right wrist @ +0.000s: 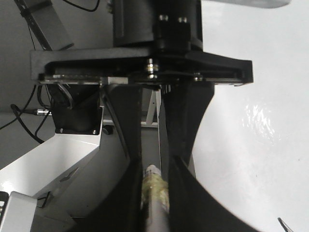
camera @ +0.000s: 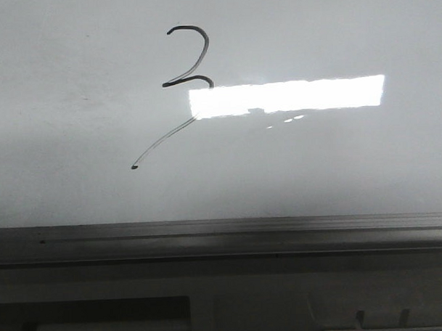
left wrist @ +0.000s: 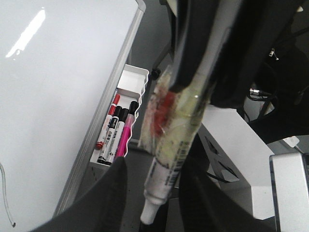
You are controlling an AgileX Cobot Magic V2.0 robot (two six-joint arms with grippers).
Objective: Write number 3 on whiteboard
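Observation:
The number 3 (camera: 188,58) is drawn in thin black marker on the whiteboard (camera: 315,169), its long tail slanting down to a dot at the lower left. Neither gripper shows in the front view. My right gripper (right wrist: 150,169) is shut on a white marker pen (right wrist: 153,193) wrapped in yellowish tape. In the left wrist view that pen (left wrist: 169,159) hangs tip down from the right gripper's black fingers (left wrist: 203,58), off the board's edge. My left gripper (left wrist: 157,188) is open, with the pen's tip showing between its dark fingers. The tail's end shows in the left wrist view (left wrist: 6,205).
A grey metal rail (camera: 223,234) runs along the whiteboard's lower edge. A white tray (left wrist: 130,79) fixed to the board's side holds several spare markers (left wrist: 116,133), red, black and pink. A white arm base (left wrist: 236,150) and cables lie beyond the board.

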